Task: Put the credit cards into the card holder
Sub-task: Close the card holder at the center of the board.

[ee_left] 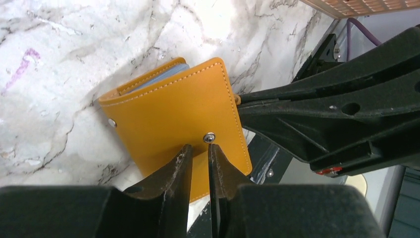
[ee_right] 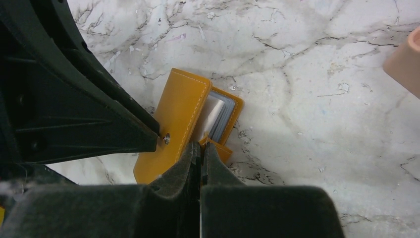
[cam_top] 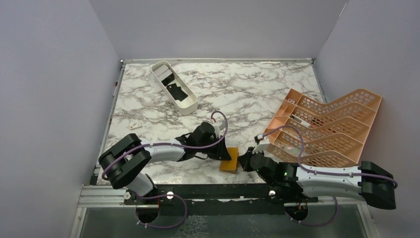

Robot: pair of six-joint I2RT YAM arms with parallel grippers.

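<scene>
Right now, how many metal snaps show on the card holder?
2. One snap sits on the card holder cover just ahead of the left gripper; the other sits near the cover's opposite edge. More may be hidden inside.

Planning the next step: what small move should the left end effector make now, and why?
Probably close on the cover edge of the card holder and fold it back. It lies only partly open, the left end effector has jaws slightly parted by the snap, and the right end effector looks shut on the tab, steadying it.
</scene>
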